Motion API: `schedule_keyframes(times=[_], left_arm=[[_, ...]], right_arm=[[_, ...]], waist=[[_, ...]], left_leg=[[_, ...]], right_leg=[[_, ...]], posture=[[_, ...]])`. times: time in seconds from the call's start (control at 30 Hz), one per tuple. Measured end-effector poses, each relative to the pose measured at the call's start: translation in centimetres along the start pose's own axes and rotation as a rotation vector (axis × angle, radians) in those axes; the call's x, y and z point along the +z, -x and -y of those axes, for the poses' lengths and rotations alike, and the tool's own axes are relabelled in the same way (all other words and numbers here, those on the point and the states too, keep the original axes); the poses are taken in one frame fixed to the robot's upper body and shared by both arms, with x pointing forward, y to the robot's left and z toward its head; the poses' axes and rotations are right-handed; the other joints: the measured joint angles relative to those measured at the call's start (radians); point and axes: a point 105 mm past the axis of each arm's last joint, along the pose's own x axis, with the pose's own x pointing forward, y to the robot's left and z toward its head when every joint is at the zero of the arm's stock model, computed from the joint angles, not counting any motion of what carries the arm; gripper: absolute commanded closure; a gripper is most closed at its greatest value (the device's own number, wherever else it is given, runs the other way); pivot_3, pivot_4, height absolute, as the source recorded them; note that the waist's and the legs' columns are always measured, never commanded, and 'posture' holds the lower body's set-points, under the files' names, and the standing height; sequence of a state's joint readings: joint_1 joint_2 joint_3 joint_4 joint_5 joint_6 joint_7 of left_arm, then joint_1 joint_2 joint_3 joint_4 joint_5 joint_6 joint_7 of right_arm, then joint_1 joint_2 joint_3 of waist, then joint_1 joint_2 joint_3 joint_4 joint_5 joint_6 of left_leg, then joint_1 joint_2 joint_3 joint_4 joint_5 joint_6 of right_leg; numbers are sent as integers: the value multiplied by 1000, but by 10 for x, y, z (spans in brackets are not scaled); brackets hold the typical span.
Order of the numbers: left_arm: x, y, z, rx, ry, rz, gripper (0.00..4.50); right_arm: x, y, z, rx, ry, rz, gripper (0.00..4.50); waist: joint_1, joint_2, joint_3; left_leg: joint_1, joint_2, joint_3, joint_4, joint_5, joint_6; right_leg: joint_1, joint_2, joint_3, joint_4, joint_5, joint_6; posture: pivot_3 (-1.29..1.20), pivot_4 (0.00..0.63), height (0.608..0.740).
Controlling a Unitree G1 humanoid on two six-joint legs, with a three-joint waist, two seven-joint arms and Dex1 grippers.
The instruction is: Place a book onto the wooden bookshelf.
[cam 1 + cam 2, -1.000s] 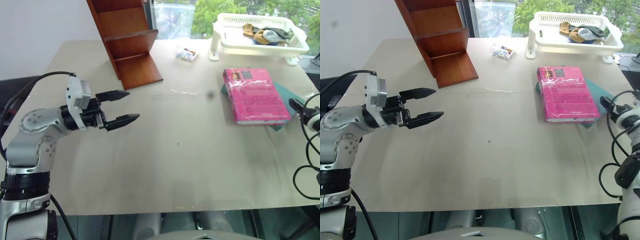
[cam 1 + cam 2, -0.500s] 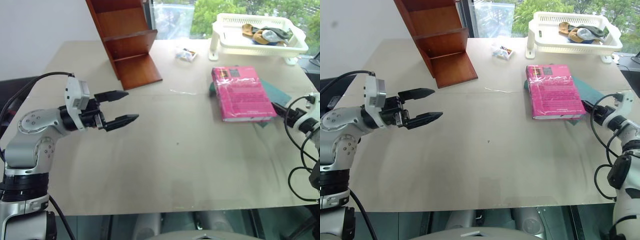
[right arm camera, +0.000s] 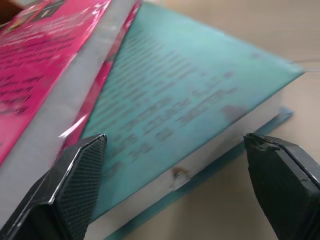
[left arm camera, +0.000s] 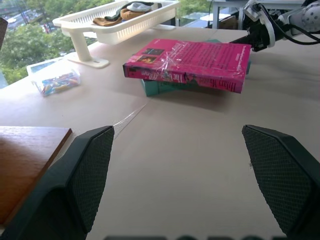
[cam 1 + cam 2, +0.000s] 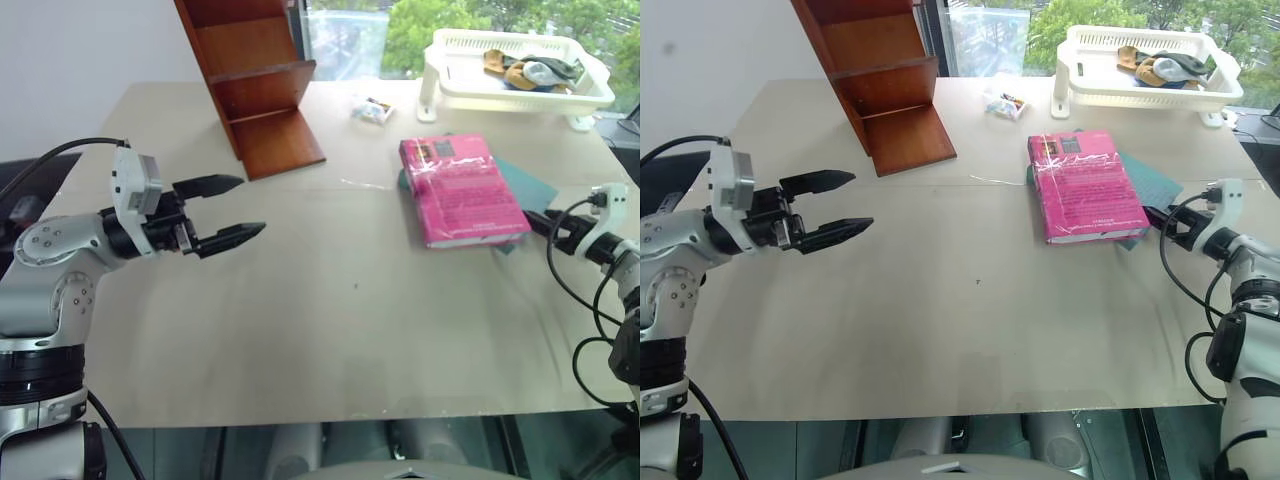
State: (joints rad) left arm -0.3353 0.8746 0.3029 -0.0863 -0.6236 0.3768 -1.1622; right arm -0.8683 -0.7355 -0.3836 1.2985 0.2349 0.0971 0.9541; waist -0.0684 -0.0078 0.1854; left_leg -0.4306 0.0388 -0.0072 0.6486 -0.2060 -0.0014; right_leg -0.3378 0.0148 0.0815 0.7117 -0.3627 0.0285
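I see the white basket (image 5: 520, 68) at the far right of the table (image 5: 340, 330), holding some brown and grey cloth items (image 5: 525, 68); a small clear box (image 5: 372, 108) of coloured bits sits near it. The wooden bookshelf (image 5: 255, 85) stands at the far left, its tiers bare. The book (image 5: 460, 190) lies flat on a teal book (image 5: 525, 185), right of centre. My left gripper (image 5: 225, 210) hovers level over the left side, fingers spread wide, holding nothing. My right gripper (image 3: 175, 195) sits at the books' right edge, fingers wide apart, straddling the teal book's corner. Trees show through the window behind.
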Motion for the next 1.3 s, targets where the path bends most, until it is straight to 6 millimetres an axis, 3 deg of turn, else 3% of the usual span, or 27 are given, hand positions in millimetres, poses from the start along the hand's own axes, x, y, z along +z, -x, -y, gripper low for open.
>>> schedule_keyframes(times=[0.13, 0.27, 0.47, 0.63, 1.3], left_arm=[[0, 1, 0, 3, 0, 1, 66], [0, 0, 0, 4, 0, 1, 66], [-4, 3, 1, 12, 10, -9, 66], [-1, 11, 4, 36, 2, -17, 66], [2, 16, 7, 52, -1, -21, 66]], right_arm=[[26, -2, 7, -87, -23, 85, 0], [33, -7, 5, -101, -27, 96, 0], [16, -25, -4, -126, -40, 34, 0], [14, -31, -8, -138, -23, 20, 0], [-14, -55, -84, 348, 84, -113, 0]], waist=[[1, 0, 0], [0, 0, 0], [-1, 0, 0], [0, 0, 0], [-3, 0, 0]], left_leg=[[0, 0, 0, 0, 0, 0], [0, 0, 0, -1, 0, 0], [-1, 0, 0, -1, 0, 0], [-1, 0, 0, -1, 0, 0], [0, 1, 0, -1, 0, 0]], right_leg=[[0, 0, 0, 0, 0, 0], [0, 0, 0, 0, 0, 0], [-1, -1, 1, 0, 0, 0], [-1, -1, 0, 0, 0, 0], [-1, -1, 0, 0, 0, 0]], posture=[[0, 150, 740], [0, 150, 740], [0, 150, 740], [0, 150, 740], [0, 150, 740]])
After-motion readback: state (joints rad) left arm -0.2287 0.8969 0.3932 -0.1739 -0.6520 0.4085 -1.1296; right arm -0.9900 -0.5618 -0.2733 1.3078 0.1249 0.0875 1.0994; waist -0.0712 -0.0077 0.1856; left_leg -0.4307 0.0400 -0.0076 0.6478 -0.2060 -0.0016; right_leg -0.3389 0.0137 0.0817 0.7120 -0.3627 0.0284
